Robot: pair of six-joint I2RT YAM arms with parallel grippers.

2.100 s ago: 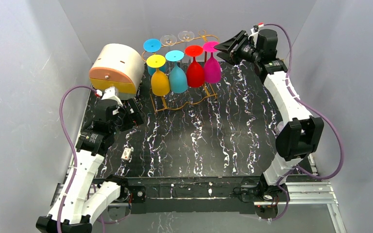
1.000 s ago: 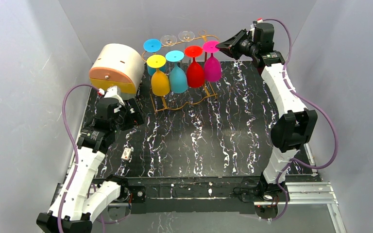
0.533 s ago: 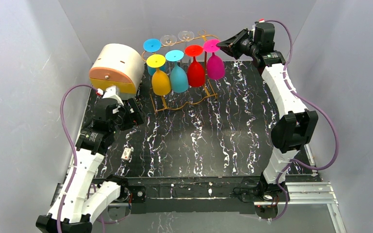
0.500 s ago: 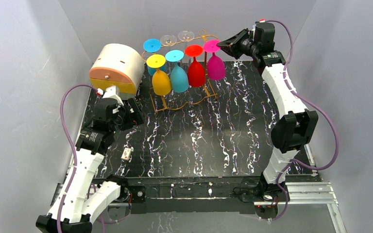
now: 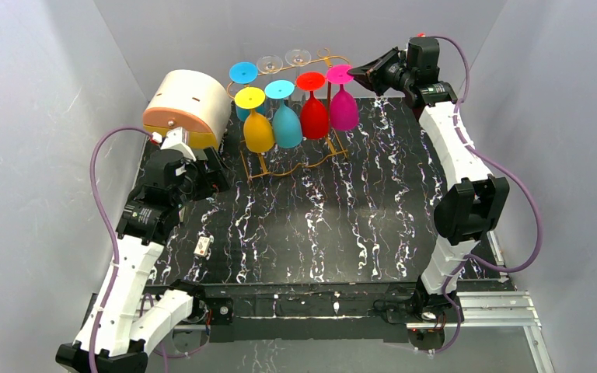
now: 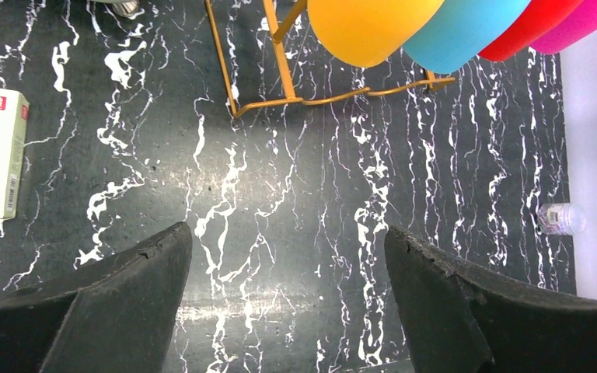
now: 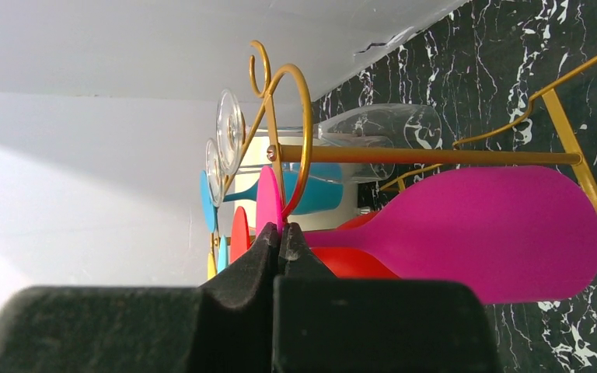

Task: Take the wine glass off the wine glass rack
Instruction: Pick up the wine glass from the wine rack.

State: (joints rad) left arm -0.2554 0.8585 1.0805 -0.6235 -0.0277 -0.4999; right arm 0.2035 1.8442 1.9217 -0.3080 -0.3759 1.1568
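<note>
The wine glass rack is a golden wire frame at the back of the table, also seen in the right wrist view. Several glasses hang upside down from it. The magenta wine glass hangs at its right end. My right gripper is shut on the rim of that glass's round foot, and the bowl hangs below the closed fingertips. My left gripper hovers open over bare table left of the rack, nothing between its fingers.
Yellow, blue and red glasses hang beside the magenta one, with clear glasses behind. A round cream-and-orange drawer box stands left of the rack. A small white box lies near the left arm.
My right gripper's jaws have closed onto the magenta glass's foot, and the glass has swung slightly. The left arm has shifted a little toward the back.
</note>
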